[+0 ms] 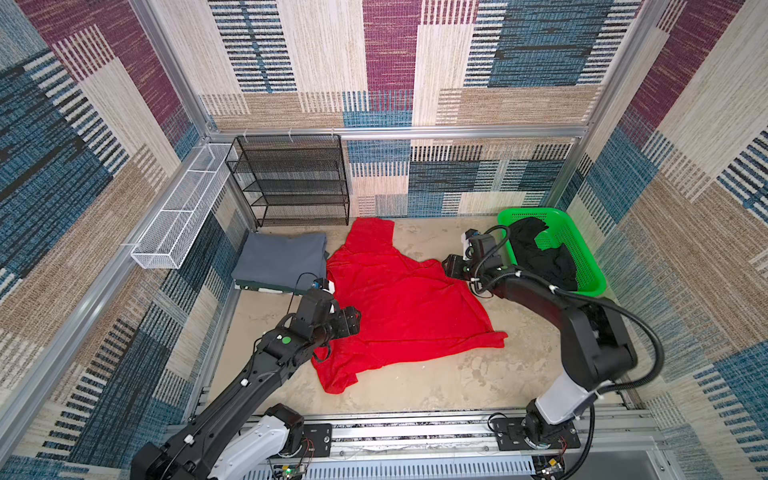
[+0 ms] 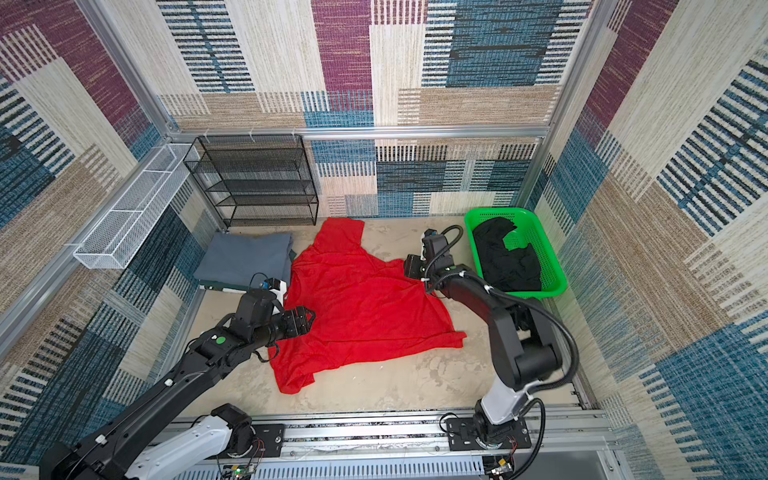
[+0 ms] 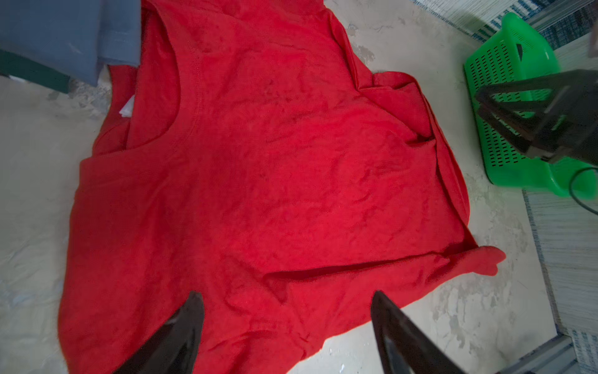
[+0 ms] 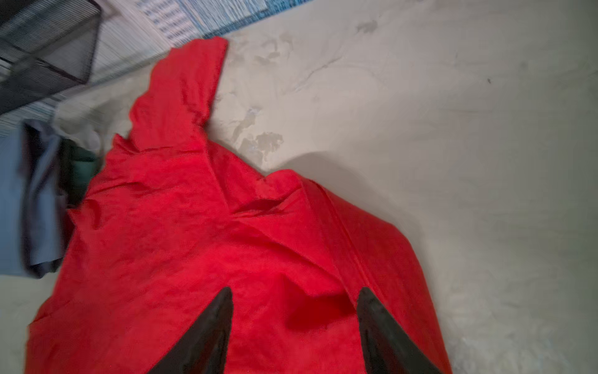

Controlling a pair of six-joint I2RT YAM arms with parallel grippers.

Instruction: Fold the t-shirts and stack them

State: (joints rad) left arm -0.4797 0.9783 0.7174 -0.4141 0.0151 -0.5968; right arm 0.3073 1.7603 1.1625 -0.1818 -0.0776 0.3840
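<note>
On the table in both top views, the red t-shirt (image 1: 399,307) lies spread but skewed and creased. Its collar side touches the folded grey t-shirt (image 1: 280,259). The black t-shirt (image 1: 540,257) sits bunched in the green basket (image 1: 586,241). The black wire rack (image 1: 299,183) and the white wire tray (image 1: 183,220) show nothing inside. The left gripper (image 1: 353,322) hangs over the red shirt's left edge and the right gripper (image 1: 449,267) over its right edge.

In the left wrist view, the fingers (image 3: 189,327) stand spread above red cloth, pinching nothing. The hem is doubled nearby, so a pinch may catch only one layer.

In the right wrist view, the fingers (image 4: 216,327) are likewise spread, over a raised ridge. A pull from there could drag the grey shirt askew.
</note>
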